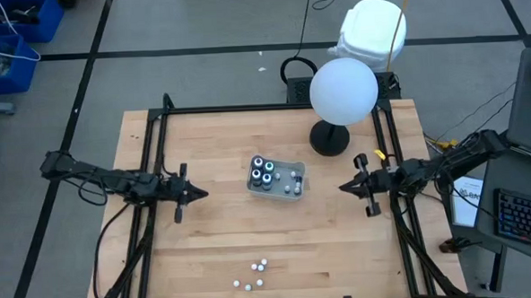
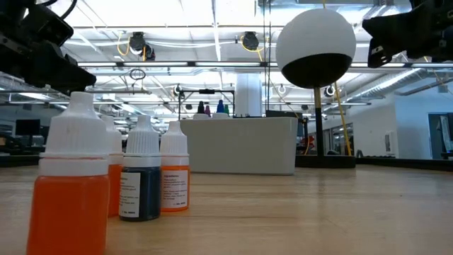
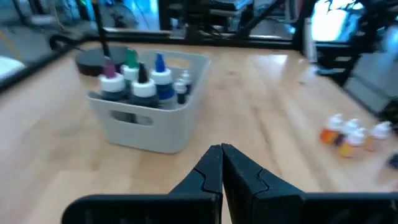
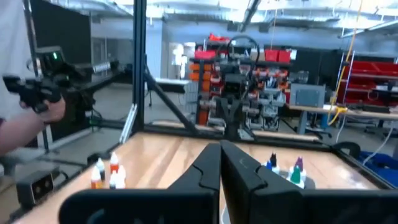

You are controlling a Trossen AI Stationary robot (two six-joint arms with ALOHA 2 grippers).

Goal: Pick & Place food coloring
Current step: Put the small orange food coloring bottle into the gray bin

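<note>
A grey bin (image 1: 277,178) stands at the table's middle and holds several dark round bottles with coloured tips (image 3: 138,84). Several tiny white-capped dropper bottles (image 1: 257,273), some orange, one dark blue (image 2: 141,185), stand upright on the wood near the table's front edge. They also show in the left wrist view (image 3: 353,133) and in the right wrist view (image 4: 106,173). My left gripper (image 1: 200,193) hovers left of the bin, shut and empty (image 3: 221,150). My right gripper (image 1: 343,187) hovers right of the bin, shut and empty (image 4: 220,147).
A lamp with a white globe (image 1: 344,90) stands on a black base (image 1: 330,139) at the back right of the table. Black frame rails (image 1: 246,108) run along the table's edges. A person's hand (image 4: 37,106) holding a dark device shows beyond the table.
</note>
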